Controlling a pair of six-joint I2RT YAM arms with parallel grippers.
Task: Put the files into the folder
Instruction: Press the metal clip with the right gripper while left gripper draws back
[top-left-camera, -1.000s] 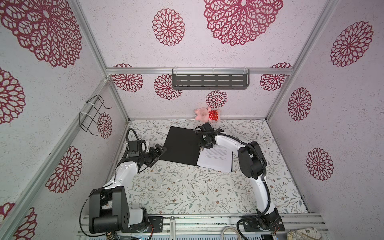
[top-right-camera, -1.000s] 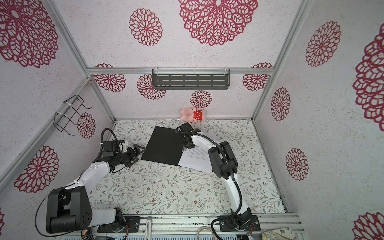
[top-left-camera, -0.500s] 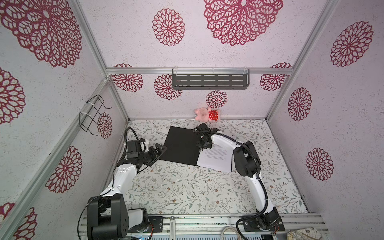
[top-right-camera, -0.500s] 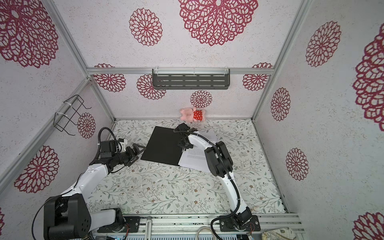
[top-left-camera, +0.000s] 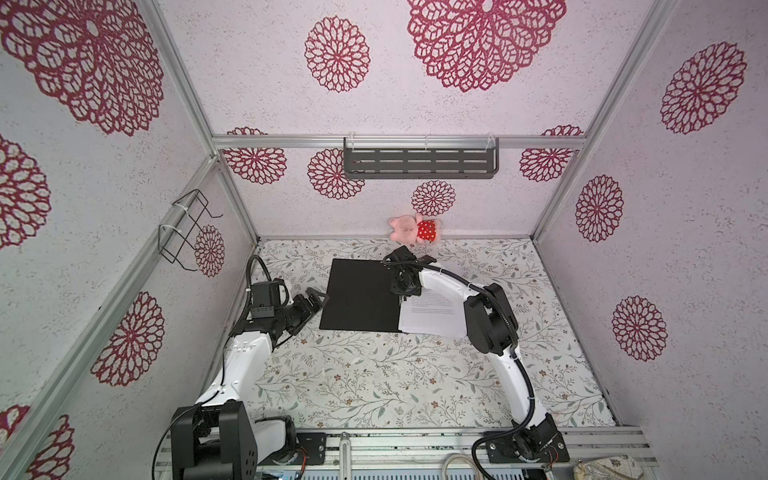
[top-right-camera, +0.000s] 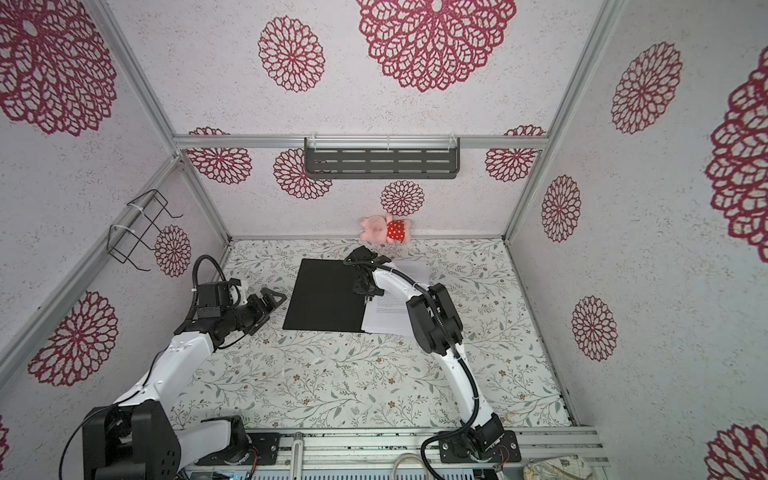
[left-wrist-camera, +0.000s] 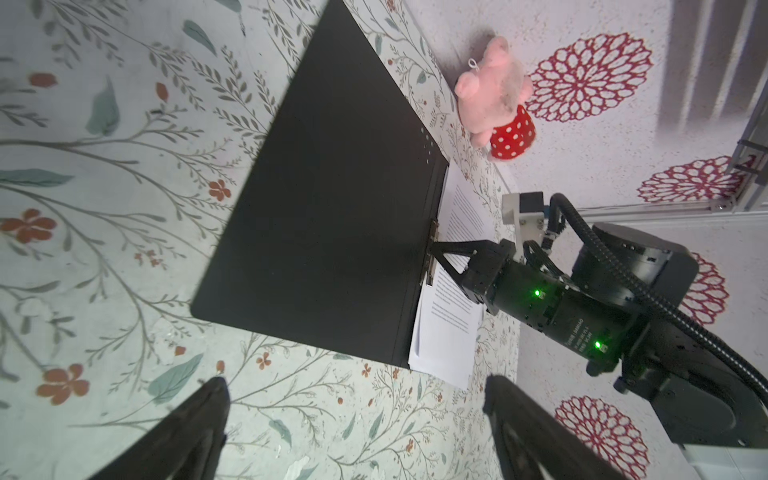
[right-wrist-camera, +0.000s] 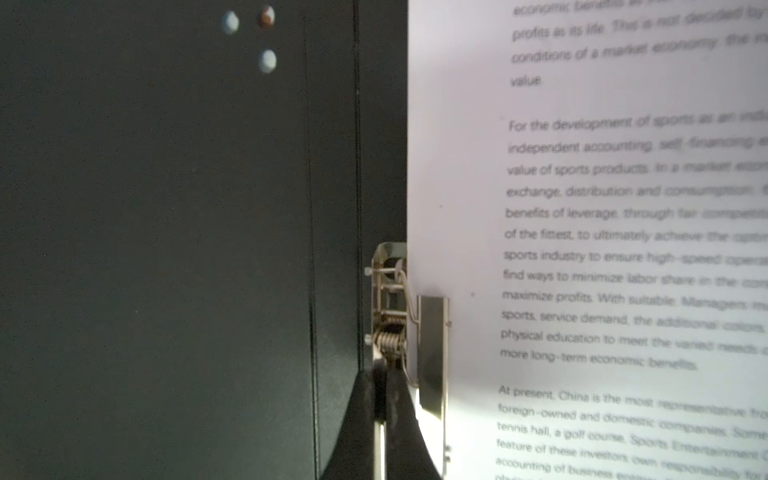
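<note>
The folder (top-left-camera: 357, 295) (top-right-camera: 324, 295) lies open on the table, black inside up. The files (top-left-camera: 432, 316) (top-right-camera: 386, 318), white sheets of printed text, lie on its right half, partly under my right arm. In the right wrist view the files (right-wrist-camera: 582, 208) meet the metal spine clip (right-wrist-camera: 390, 299), whose flat plate rests on their edge. My right gripper (top-left-camera: 402, 296) (right-wrist-camera: 380, 382) is shut on a thin metal lever of that clip. My left gripper (top-left-camera: 318, 296) (left-wrist-camera: 353, 386) stands open and holds nothing, just off the folder's (left-wrist-camera: 332, 208) left edge.
A pink plush pig (top-left-camera: 411, 228) (left-wrist-camera: 494, 95) in a red dotted dress lies against the back wall, just behind the folder. A grey shelf (top-left-camera: 419, 162) hangs on the back wall and a wire rack (top-left-camera: 187, 226) on the left wall.
My right gripper's jaws have closed onto the clip's lever at the spine. The left gripper has stayed open beside the folder, its arm shifting only slightly.
</note>
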